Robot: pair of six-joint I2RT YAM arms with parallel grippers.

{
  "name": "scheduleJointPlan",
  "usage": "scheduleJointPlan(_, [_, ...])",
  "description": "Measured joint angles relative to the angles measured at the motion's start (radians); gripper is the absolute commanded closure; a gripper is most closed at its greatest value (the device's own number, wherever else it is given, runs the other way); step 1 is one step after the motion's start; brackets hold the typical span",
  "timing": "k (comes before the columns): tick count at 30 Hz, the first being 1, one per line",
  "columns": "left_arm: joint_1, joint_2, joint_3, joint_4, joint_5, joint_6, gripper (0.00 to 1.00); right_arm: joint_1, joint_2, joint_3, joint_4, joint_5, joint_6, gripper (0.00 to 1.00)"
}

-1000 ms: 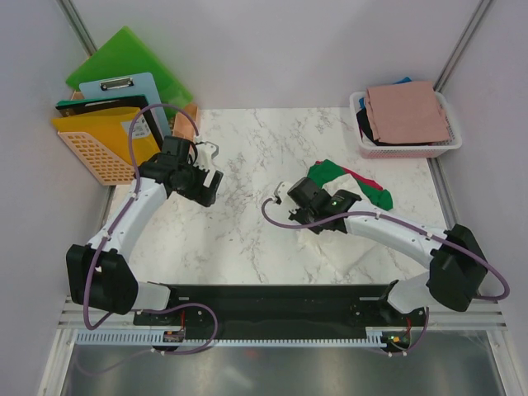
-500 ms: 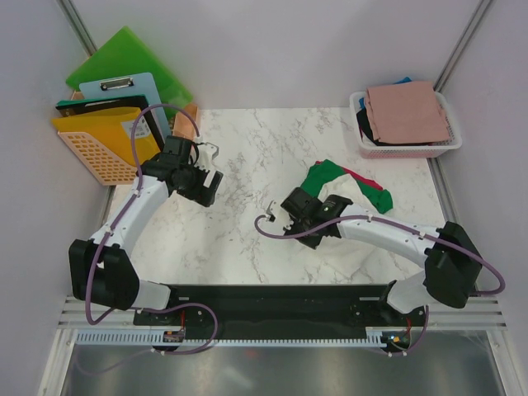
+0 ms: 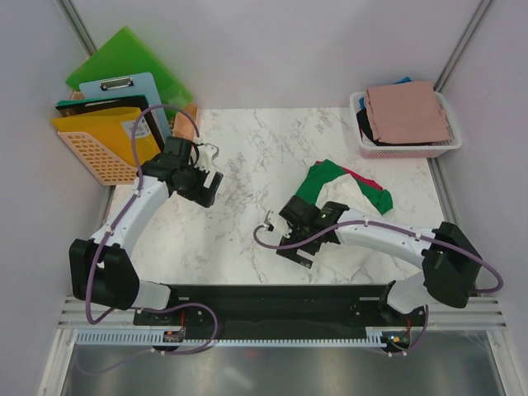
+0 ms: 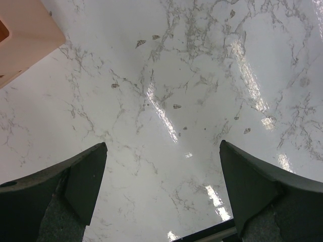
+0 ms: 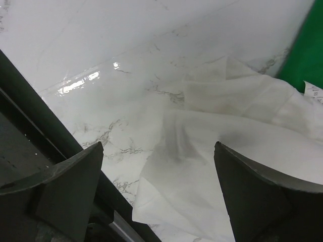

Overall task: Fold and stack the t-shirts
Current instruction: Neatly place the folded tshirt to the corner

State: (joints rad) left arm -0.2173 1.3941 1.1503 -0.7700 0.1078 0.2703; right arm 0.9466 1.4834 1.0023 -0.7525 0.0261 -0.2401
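Right wrist: cream-white t-shirt (image 5: 217,146) crumpled below spread right gripper (image 5: 157,154).

A lab test cell: white walls (image 3: 289,49) and metal posts (image 3: 460,45) enclose a marble table (image 3: 239,157).

The right gripper (image 3: 304,239) is now closer to the arms' bases than a second ago. It has drawn back from the green t-shirt (image 3: 323,175) toward the near edge of the marble table (image 3: 247,148). Its jaws were shut a moment ago and now stand wide apart. The cream-white t-shirt (image 5: 217,131) lies crumpled on the table beneath them. The right forearm and the purple cable loop (image 3: 257,238) at the wrist have shifted nearer with the gripper.
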Motion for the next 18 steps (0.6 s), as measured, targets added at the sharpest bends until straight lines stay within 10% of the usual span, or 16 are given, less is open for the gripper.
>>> scheduleJointPlan(18, [0.000, -0.106, -0.087, 0.126, -0.125, 0.012, 0.00, -0.138, -0.407, -0.203, 0.114, 0.462, -0.093, 0.02])
